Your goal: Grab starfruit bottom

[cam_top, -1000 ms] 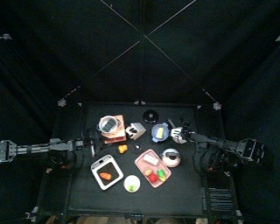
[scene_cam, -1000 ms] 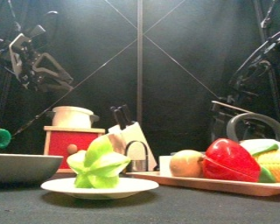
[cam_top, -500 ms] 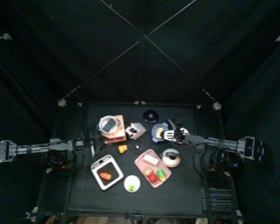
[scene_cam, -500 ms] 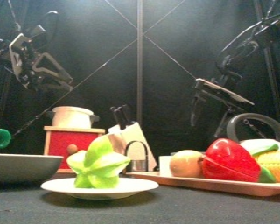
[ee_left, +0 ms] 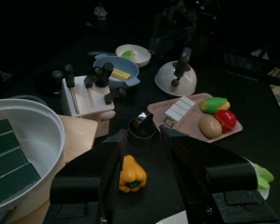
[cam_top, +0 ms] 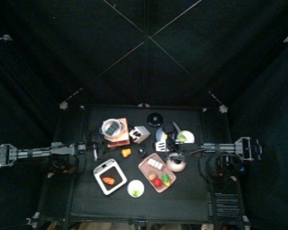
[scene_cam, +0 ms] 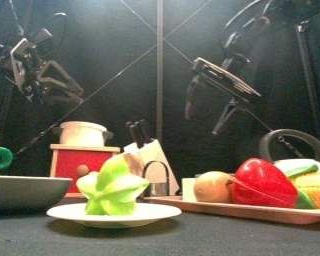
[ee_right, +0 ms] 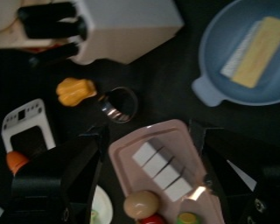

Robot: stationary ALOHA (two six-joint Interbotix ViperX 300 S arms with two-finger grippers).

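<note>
Pale-green starfruit (scene_cam: 112, 189) sits untouched on its white plate (scene_cam: 112, 215).
Right end effector (ee_right: 140, 171) hangs released above the pink tray (ee_right: 166, 166); left end effector (ee_left: 137, 171) released too.

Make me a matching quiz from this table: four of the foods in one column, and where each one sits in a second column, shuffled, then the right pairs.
Things:
1. starfruit
2. red pepper
3. yellow block
4. small orange pepper

Places:
A. on the pink tray
B. straight on the black table
C. on the white plate
D. in the blue dish

Pairs: 1-C, 2-A, 3-D, 4-B
</note>
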